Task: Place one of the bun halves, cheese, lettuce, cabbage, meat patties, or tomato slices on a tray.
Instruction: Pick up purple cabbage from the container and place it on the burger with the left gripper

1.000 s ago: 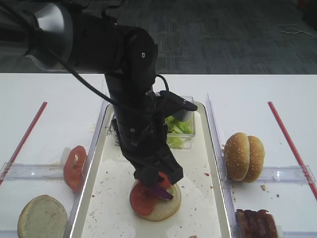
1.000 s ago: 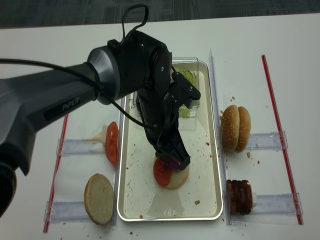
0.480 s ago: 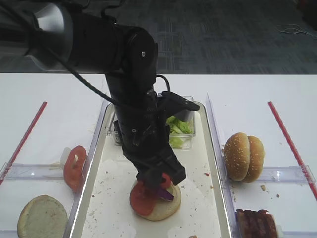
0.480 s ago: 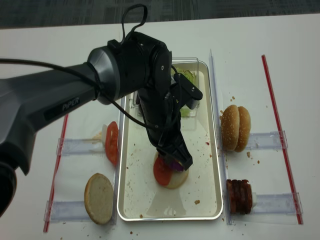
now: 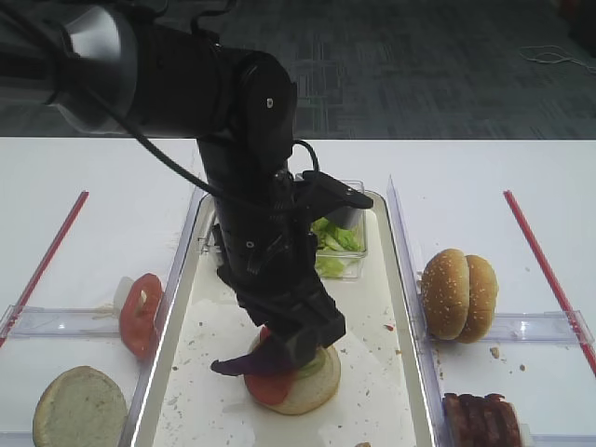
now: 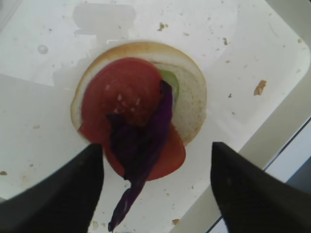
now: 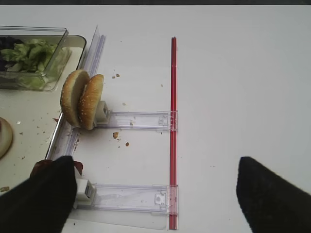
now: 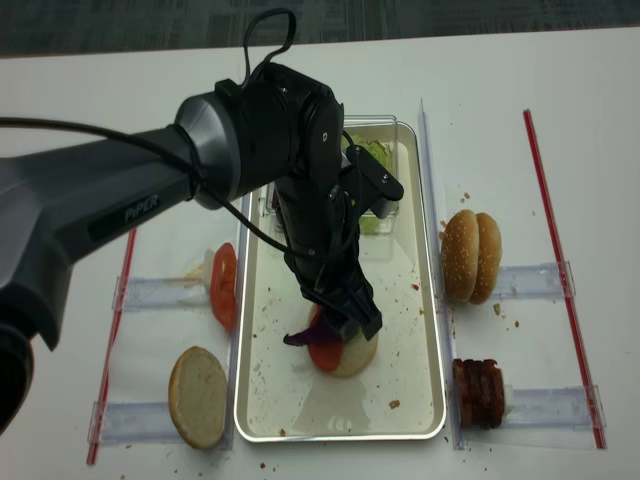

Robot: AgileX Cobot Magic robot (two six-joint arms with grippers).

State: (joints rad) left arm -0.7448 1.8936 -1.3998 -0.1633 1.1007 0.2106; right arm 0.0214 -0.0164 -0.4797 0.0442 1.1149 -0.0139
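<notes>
A white table (image 5: 84,177) under me, grey carpet (image 5: 419,65) beyond it, red strips (image 8: 560,270) down either side. The tray (image 8: 420,400) sits in the middle, crumb-strewn, with a clear box (image 5: 349,244) of lettuce (image 5: 333,237) at its far end.

A second ago my left gripper (image 6: 154,182) was pinched on the cabbage (image 6: 141,145) right over the stack; now my fingers (image 6: 63,189) stand wide apart and the purple leaf lies loose across the tomato (image 6: 121,97) on the bun (image 6: 192,97), one pointed end hanging past the slice — released, on the tray.

My left wrist view shows a sliver of green under the tomato, which the exterior high view also shows just below my gripper. The right wrist view alone shows my right gripper (image 7: 155,194), fingers spread wide and empty, above the table near two seeded buns (image 7: 81,99) standing on edge in a clear holder (image 7: 141,120). The realsense view adds the patties (image 8: 478,392), a cut bun (image 8: 198,396) and spare tomato (image 8: 223,285) outside the tray.
</notes>
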